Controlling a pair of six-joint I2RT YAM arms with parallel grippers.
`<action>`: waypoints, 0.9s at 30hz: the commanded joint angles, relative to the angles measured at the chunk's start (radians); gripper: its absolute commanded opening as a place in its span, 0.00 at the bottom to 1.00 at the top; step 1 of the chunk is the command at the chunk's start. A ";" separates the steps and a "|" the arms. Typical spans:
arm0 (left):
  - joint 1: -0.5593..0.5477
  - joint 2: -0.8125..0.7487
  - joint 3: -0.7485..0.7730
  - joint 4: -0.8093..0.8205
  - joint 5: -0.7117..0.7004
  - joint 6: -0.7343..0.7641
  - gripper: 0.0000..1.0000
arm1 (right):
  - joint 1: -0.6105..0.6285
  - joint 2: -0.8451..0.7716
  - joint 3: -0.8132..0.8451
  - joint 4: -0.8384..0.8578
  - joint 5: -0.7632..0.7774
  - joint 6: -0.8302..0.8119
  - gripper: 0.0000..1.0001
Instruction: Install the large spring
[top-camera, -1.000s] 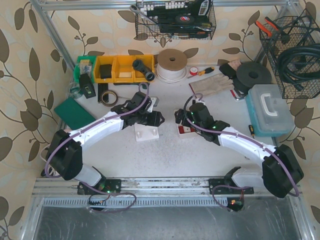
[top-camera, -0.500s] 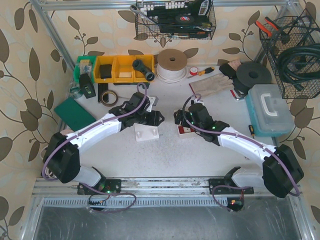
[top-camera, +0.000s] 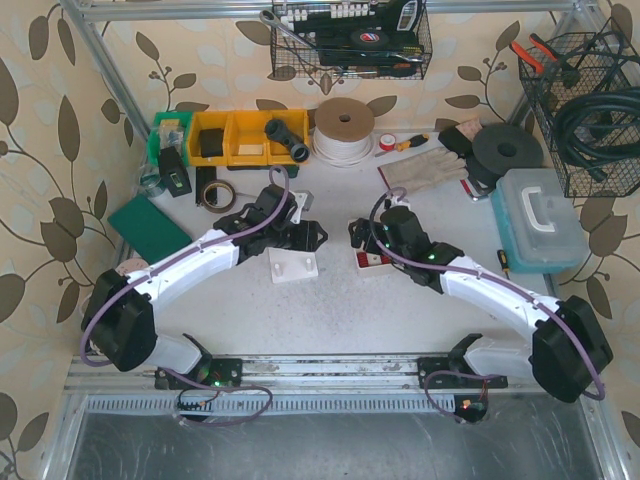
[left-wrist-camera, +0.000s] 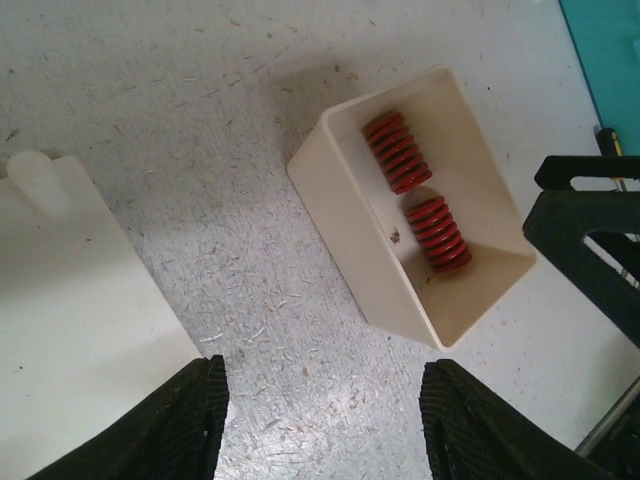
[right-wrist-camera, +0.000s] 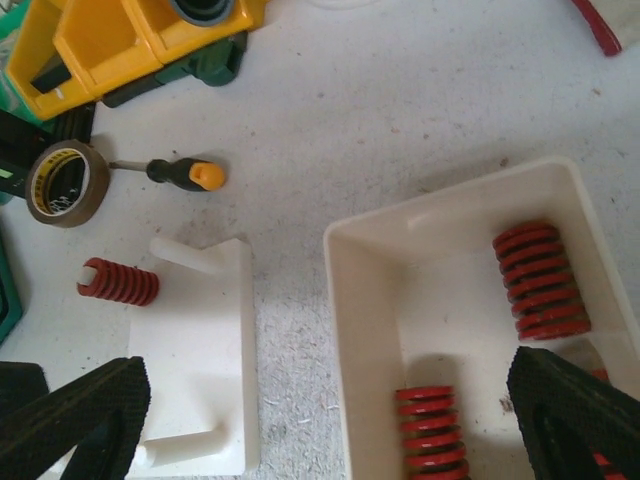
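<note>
A white fixture plate (right-wrist-camera: 195, 370) with pegs lies on the table; one small red spring (right-wrist-camera: 120, 282) sits on its far peg. A cream tray (right-wrist-camera: 345, 300) beside it holds red springs (right-wrist-camera: 540, 282), one right below my right gripper (right-wrist-camera: 330, 425), which hovers open over the tray's left wall. In the left wrist view the tray (left-wrist-camera: 350, 230) shows two springs (left-wrist-camera: 397, 152). My left gripper (left-wrist-camera: 325, 425) is open and empty over bare table between the plate (left-wrist-camera: 70, 320) and the tray. From above, both grippers (top-camera: 318, 237) (top-camera: 353, 232) face each other above the table.
An orange-handled screwdriver (right-wrist-camera: 178, 173) and a tape roll (right-wrist-camera: 65, 182) lie behind the plate. Yellow bins (top-camera: 248, 137), a cord spool (top-camera: 344, 128), gloves (top-camera: 425, 168) and a blue case (top-camera: 538, 218) stand at the back and right.
The left arm's elbow has swung a little to the left and its gripper has risen slightly. The right gripper has barely moved. Both stay open.
</note>
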 joint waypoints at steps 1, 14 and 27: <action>-0.001 -0.036 -0.012 0.029 -0.013 -0.004 0.58 | -0.005 0.040 0.045 -0.100 -0.010 0.027 0.96; -0.001 -0.089 -0.068 0.088 -0.037 -0.005 0.60 | -0.078 0.149 0.190 -0.352 -0.052 0.053 0.80; -0.001 -0.325 -0.265 0.229 -0.245 -0.059 0.69 | -0.134 0.389 0.432 -0.528 -0.115 -0.191 0.60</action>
